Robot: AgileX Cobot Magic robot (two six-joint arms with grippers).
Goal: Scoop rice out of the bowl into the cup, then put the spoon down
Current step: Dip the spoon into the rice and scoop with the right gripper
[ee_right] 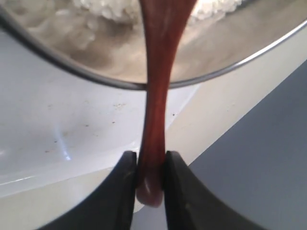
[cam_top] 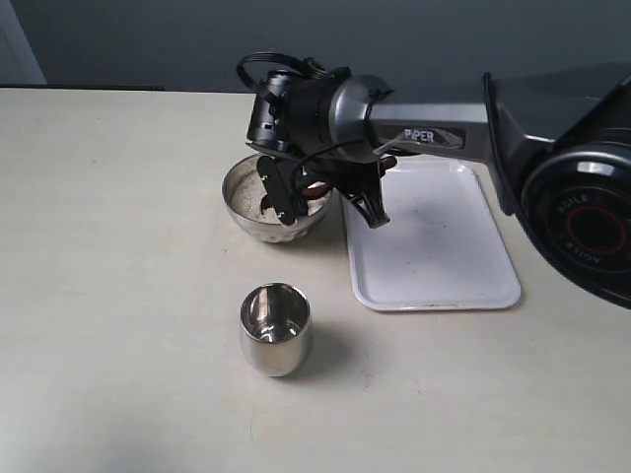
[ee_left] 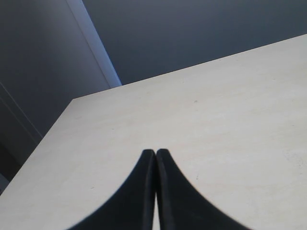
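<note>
cup: the cup stands upright on the table, nearest me and apart from the bowl; i see no grains in it.
bowl: the bowl sits beyond the cup, just beside the white tray, with the rice lying pale inside.
spoon: the spoon crosses the bowl's rim, scoop end toward the grains; how full it is i cannot tell.
right gripper: the right gripper is clamped on the handle's tail end, beside the bowl.
step: i judge this the dip. i'd push under the grains slowly, level the scoop, then lift without rolling the wrist.
risk: such a far-out grip may let the handle twist and spill.
left gripper: the left gripper is pressed together on nothing, over bare table.
</note>
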